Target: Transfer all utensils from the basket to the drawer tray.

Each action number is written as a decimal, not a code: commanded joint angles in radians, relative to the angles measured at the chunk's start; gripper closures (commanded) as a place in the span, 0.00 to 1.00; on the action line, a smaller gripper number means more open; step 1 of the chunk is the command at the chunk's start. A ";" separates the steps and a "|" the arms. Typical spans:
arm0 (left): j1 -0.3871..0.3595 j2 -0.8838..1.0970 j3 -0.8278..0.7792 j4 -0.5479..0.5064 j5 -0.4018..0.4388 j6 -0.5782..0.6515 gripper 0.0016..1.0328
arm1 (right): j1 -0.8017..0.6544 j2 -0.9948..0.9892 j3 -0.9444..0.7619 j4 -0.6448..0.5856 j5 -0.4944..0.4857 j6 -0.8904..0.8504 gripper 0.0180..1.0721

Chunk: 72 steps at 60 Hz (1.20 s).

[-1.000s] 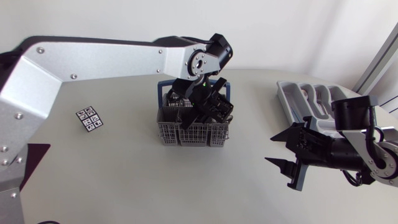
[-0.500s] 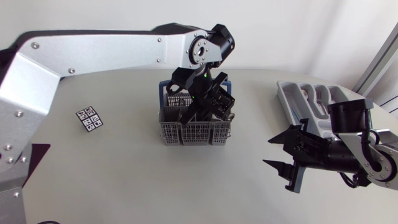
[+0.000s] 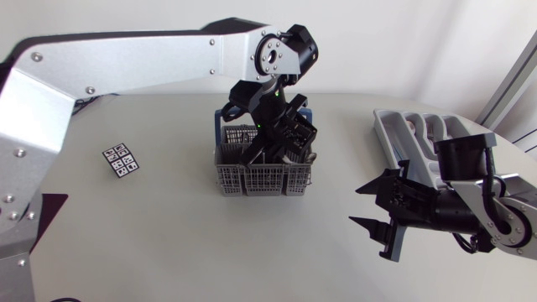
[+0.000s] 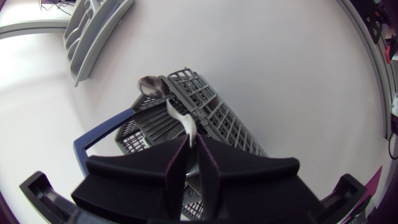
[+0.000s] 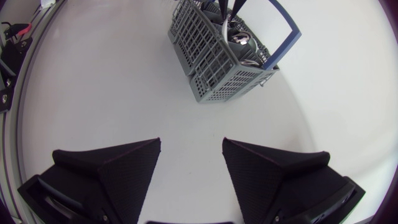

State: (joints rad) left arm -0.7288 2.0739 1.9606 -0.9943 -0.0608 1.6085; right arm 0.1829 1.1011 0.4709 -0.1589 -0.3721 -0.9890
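At the centre of the head view stands the one grey basket [image 3: 252, 180], and it holds utensils, so I judge the transfer far from finished. The left end effector [image 3: 284, 141] hangs over it, fingers narrowed onto the handle of a single spoon [image 4: 151, 86], whose bowl is near the basket's rim and not yet away from it. The right wrist view shows at least two more shiny pieces inside, but the full count is hidden. At the upper right lies the one drawer tray [image 3: 388, 138]. I cannot tell whether it holds anything. At the lower right the right end effector [image 3: 357, 206] is spread wide and empty above the desk [image 3: 168, 235]. One marker card [image 3: 120, 159] lies at the left.
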 commanded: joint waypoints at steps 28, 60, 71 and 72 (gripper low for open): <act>0.049 -0.003 0.167 -0.044 0.156 -0.312 0.43 | 0.113 0.174 0.330 -0.096 0.004 0.454 0.31; 0.160 -0.290 -0.362 0.358 0.254 -0.504 0.40 | 0.231 0.546 0.680 -0.203 -0.008 0.747 0.44; 0.175 -0.330 -0.480 0.470 0.260 -0.547 0.40 | 0.237 0.606 0.736 -0.241 -0.007 0.767 0.53; 0.175 -0.331 -0.485 0.474 0.260 -0.549 0.40 | 0.237 0.609 0.739 -0.241 -0.005 0.770 0.53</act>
State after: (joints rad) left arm -0.5632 1.7813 1.5318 -0.5484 0.1867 1.0943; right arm 0.4107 1.6787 1.1774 -0.3862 -0.3725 -0.2565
